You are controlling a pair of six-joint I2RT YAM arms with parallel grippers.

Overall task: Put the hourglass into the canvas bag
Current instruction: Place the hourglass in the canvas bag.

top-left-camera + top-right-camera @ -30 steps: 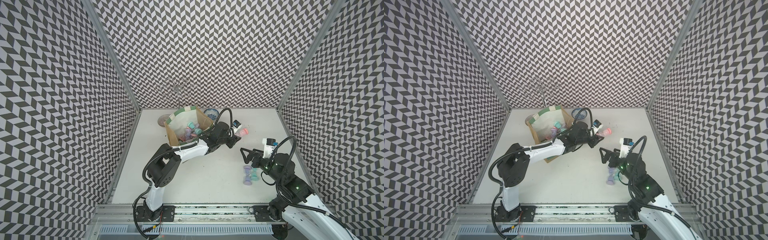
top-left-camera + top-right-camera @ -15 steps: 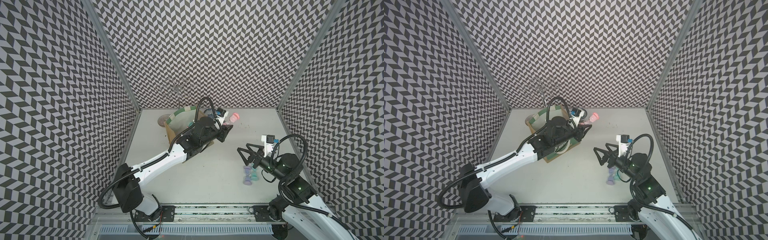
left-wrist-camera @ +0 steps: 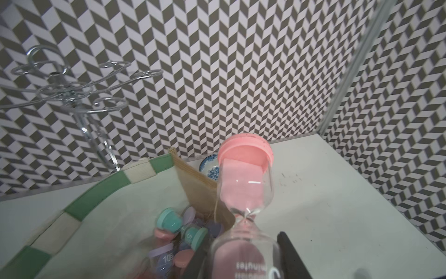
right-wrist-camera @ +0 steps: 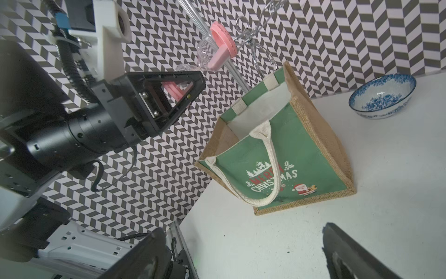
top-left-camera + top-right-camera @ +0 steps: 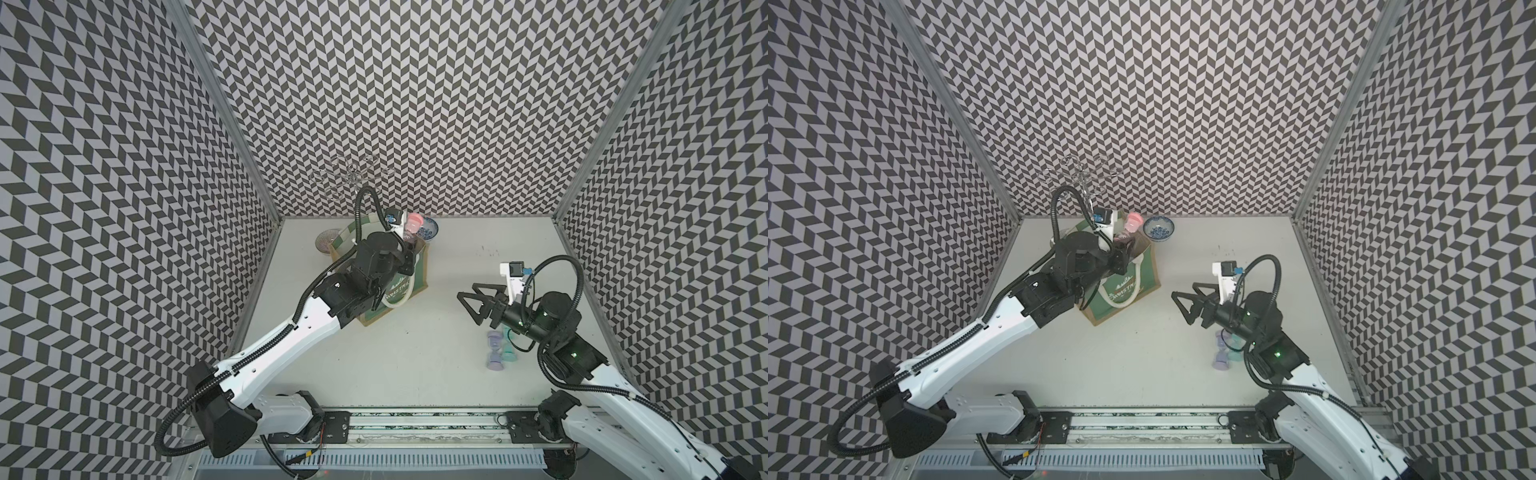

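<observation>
While left fingers [image 3: 290,251] clamp the hourglass [image 5: 1132,220] at the canvas bag [image 5: 1142,286]'s upper-right corner, right fingers [image 4: 357,256] sit apart, farther off.

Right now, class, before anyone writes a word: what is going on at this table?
The left gripper is shut on a pink hourglass, holding it raised over a far corner of the open canvas bag, not yet inside. Several small hourglasses already lie in the bag. The right gripper hangs open above the table, close to a lilac hourglass and a teal hourglass lying there. A blue-and-white bowl sits behind the bag.
</observation>
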